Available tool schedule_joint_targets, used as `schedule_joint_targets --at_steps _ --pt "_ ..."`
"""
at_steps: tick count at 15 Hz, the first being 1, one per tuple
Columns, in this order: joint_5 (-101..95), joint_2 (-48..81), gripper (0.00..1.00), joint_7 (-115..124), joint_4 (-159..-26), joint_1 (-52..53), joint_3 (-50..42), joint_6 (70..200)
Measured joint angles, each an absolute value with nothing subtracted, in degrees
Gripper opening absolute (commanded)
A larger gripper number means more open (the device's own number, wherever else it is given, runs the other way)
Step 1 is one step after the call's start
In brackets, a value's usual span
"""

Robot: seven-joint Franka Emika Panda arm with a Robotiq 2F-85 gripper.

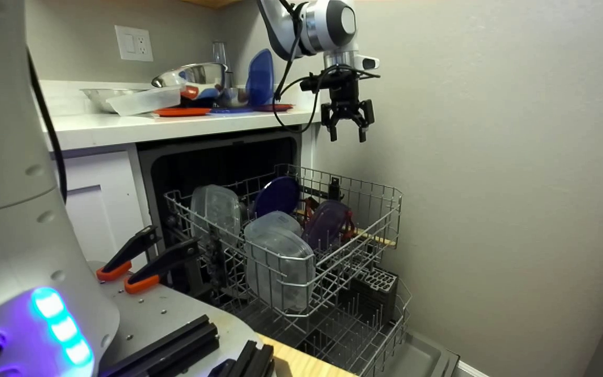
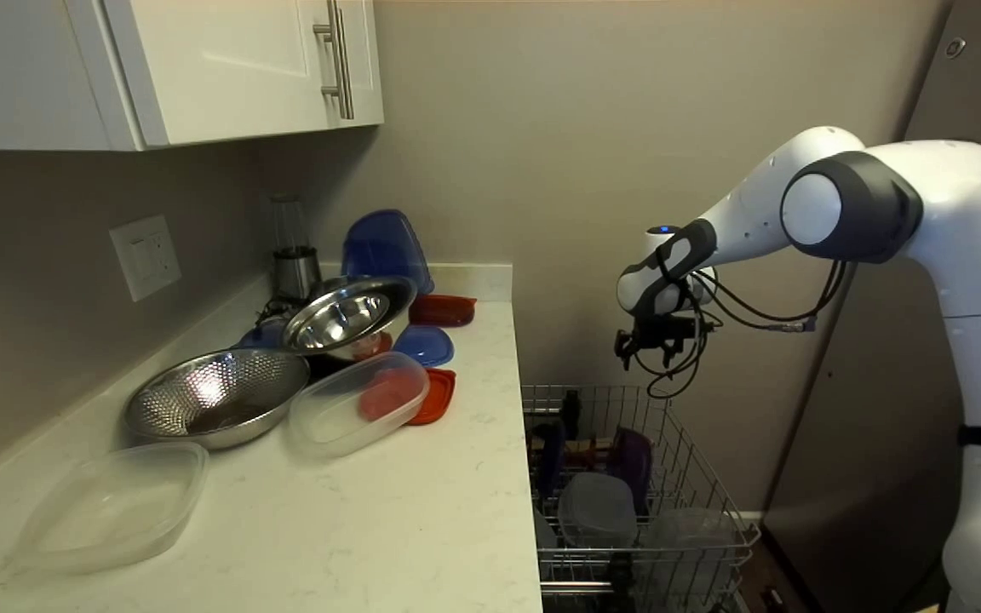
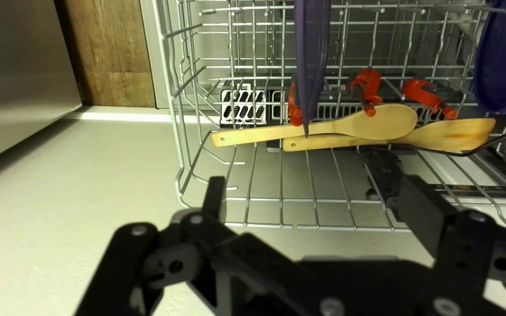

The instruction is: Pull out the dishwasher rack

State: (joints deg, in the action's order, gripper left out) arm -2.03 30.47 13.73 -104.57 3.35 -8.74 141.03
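Look below the long white counter [image 2: 439, 528] to the dishwasher [image 1: 145, 167] and, jutting out of it, the dishwasher rack [image 1: 354, 251], pointing away from the counter, toward the lower right in an exterior view. Cannot settle its long axis (too foreshortened, cropped in the wrist view, covered at the inner end by the counter in an exterior view). See only part of the lower rack [image 1: 346, 335] beneath. Find the hand [image 1: 348, 134] above both, apart, with fingers spread wide. Spot a wooden spoon [image 3: 380, 123] overlapping a wooden spatula [image 3: 450, 134].
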Motion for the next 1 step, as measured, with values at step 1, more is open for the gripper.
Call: schedule_joint_targets --at_steps 1 --pt "-2.23 30.35 1.0 13.73 -104.82 3.35 -8.72 141.03"
